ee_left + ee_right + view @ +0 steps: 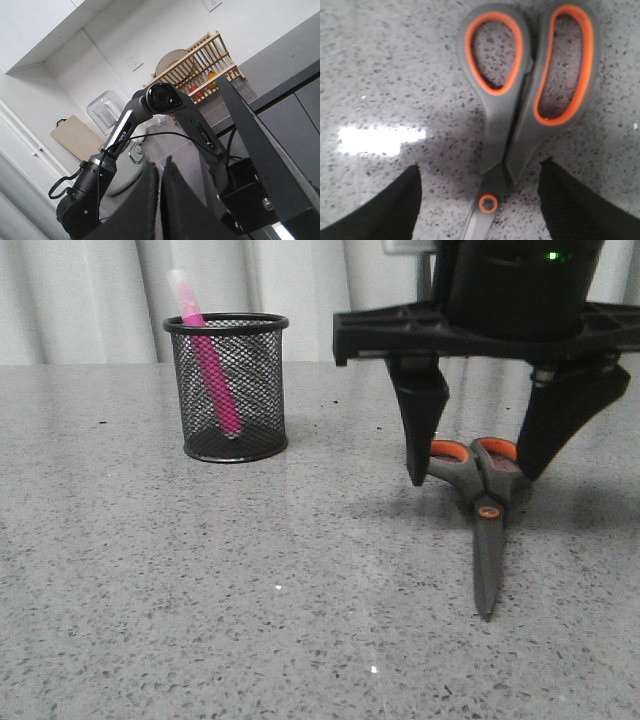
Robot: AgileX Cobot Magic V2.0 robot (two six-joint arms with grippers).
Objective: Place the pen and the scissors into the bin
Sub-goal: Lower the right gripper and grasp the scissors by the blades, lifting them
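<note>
Right end effector [477,478] spread wide over the scissors [483,515] at centre right of the front view; pen [208,357] already in the bin [228,388].

The speckled grey worktop [200,580] carries everything. The right end effector's two dark fingers stand apart, one on each side of the scissors' orange-lined handles, gripping nothing. The left end effector [160,200] points up at the room, its fingers fully together, holding nothing. The bin stands upright at upper left. The scissors lie flat and closed, long axis running toward the camera, blade tip nearest the bottom edge, handles away. The pen leans inside the bin, pale cap up past the rim.
</note>
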